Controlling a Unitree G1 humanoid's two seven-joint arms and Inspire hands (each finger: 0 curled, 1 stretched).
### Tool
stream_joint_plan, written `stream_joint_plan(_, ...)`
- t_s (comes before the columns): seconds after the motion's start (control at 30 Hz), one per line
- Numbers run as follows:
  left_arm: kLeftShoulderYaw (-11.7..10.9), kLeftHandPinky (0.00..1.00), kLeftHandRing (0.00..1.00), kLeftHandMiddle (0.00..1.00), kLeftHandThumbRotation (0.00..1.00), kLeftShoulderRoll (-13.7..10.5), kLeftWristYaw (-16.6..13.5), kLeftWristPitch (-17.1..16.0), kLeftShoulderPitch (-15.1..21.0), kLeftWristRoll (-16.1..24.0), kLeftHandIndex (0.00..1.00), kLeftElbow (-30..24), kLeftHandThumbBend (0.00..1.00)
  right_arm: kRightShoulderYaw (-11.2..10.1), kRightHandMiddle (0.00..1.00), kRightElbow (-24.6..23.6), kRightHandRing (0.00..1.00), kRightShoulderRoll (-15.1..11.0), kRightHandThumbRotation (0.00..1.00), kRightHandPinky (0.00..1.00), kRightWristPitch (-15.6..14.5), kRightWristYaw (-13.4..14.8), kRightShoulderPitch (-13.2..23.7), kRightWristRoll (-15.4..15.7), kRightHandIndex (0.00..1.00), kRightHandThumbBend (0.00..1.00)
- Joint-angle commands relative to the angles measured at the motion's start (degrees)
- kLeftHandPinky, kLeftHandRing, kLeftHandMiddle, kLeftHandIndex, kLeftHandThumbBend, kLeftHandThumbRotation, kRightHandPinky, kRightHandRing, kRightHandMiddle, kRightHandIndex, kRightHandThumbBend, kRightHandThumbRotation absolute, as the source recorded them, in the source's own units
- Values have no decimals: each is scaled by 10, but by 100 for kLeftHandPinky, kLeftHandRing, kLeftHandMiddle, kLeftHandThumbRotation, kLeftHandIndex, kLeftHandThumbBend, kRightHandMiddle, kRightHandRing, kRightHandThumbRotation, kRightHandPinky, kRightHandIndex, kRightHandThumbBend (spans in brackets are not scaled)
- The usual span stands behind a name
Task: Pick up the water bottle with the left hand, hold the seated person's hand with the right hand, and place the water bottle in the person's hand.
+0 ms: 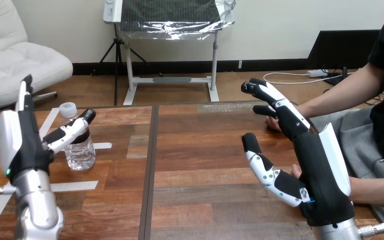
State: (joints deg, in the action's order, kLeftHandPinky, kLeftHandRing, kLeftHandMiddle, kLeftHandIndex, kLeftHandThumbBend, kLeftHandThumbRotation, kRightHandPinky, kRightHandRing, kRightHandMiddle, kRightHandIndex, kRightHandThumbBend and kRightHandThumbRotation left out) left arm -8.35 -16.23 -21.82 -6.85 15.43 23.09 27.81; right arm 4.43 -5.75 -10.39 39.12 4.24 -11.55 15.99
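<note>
A clear plastic water bottle point(80, 150) with a white cap stands upright on the left part of the wooden table point(200, 150). My left hand point(22, 145) is just left of it, open, its fingers pointing forward. Its thumb point(72, 127) reaches across the front of the bottle's upper part. My right hand point(320, 175) is open at the right, palm facing left, with straight fingers point(262, 92) stretched forward. The person's hand point(274, 125) rests at the table's right edge and is mostly hidden behind those fingers. I cannot tell whether the two touch.
White tape strips point(75, 186) mark the table around the bottle. A dark seam point(151, 165) splits the tabletop down the middle. The person's forearm point(340, 97) comes in from the right, and their other arm point(377, 196) lies low at the right edge.
</note>
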Motion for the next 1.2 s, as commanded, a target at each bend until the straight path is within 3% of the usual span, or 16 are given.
stream_joint_plan(0.0,21,80,91,93,43,-24,1,7,72,12,96,27,92,-4,91,4,88,3,0,79,4,-1,36,-4,83,17)
stream_joint_plan(0.6,49,80,91,95,45,-39,5,28,140,8,96,107,91,-5,91,5,88,1,0,79,4,-7,41,-5,83,18)
stream_joint_plan(1.17,70,82,91,94,47,-52,-5,12,199,3,96,216,91,-8,91,12,89,-3,0,79,11,-8,48,-5,82,17)
